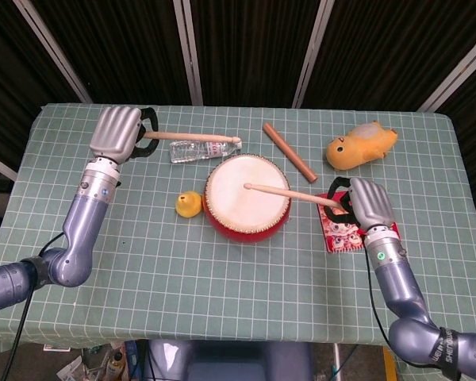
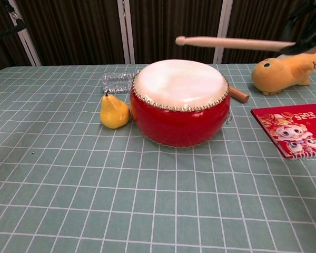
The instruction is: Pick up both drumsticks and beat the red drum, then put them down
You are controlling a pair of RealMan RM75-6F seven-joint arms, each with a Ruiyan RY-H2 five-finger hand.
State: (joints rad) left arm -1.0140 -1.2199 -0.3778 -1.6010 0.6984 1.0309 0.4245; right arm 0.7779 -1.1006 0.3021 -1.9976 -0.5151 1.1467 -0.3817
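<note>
Left robot hand (image 1: 117, 132): clamped on left drumstick (image 1: 192, 139), raised at far left of desk (image 1: 79, 208); stick tip over clear water bottle (image 1: 204, 149). Right robot hand (image 1: 370, 204): clamped on right drumstick (image 1: 289, 194), held above red booklet (image 1: 338, 228); in chest view stick (image 2: 233, 43) level and clear of drumhead, tip over it. Red drum (image 1: 247, 198): upright at desk centre. Yellow pear (image 1: 188, 205): just beside drum's left side. Brown wooden rod (image 1: 289, 152): lying diagonally behind drum. Yellow plush toy (image 1: 362, 144): far right, behind booklet.
</note>
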